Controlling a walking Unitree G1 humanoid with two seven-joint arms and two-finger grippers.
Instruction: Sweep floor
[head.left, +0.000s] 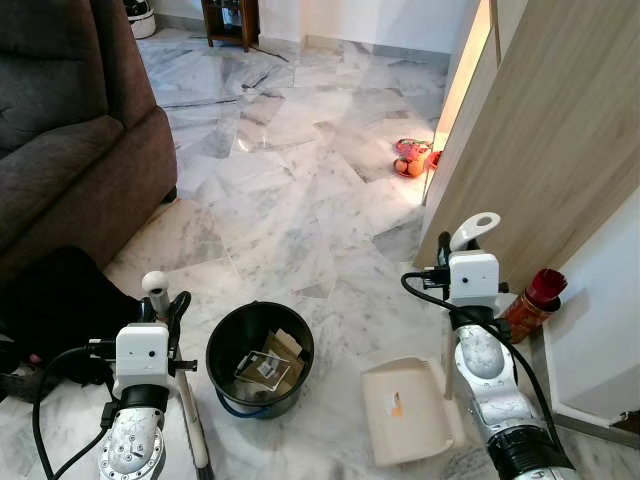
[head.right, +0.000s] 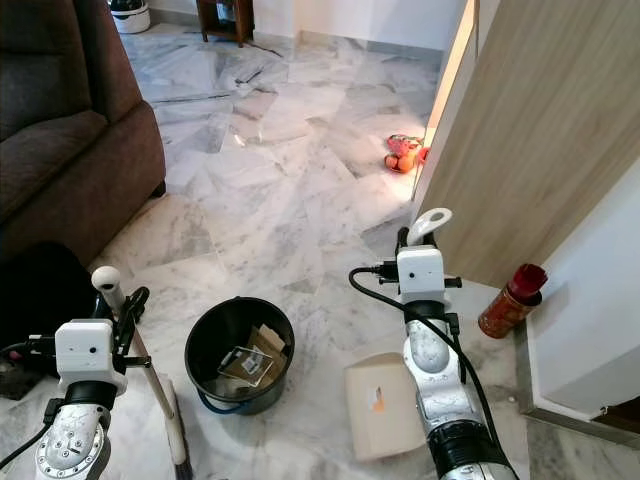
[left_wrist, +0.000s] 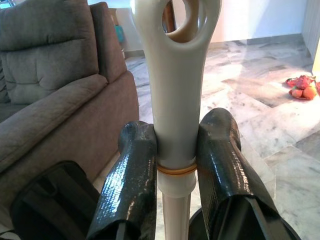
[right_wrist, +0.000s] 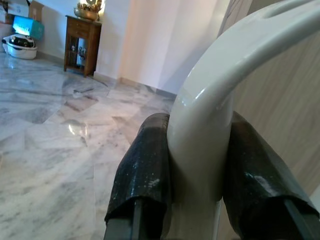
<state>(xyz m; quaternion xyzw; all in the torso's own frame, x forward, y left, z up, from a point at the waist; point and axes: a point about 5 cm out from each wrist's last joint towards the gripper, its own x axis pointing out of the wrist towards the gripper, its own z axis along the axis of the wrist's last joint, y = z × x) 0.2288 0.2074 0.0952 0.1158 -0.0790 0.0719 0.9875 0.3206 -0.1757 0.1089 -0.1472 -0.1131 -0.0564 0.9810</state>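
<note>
Left gripper (left_wrist: 175, 165) is clamping the broom handle (left_wrist: 175, 95); right gripper (right_wrist: 197, 165) is clamping the dustpan handle (right_wrist: 225, 85). Dustpan (head.left: 405, 408) is resting beside the black bin (head.left: 259, 357). Risk: a careless swing is likely to tip the bin, spilling its litter.

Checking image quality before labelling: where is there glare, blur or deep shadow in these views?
Left eye view: bright glow on the floor by the wooden panel, overexposed along its edge; sofa dark. Left wrist view: broom handle and fingers sharp, glare on the floor behind. Right wrist view: dustpan handle close and soft, fingers slightly blurred.
</note>
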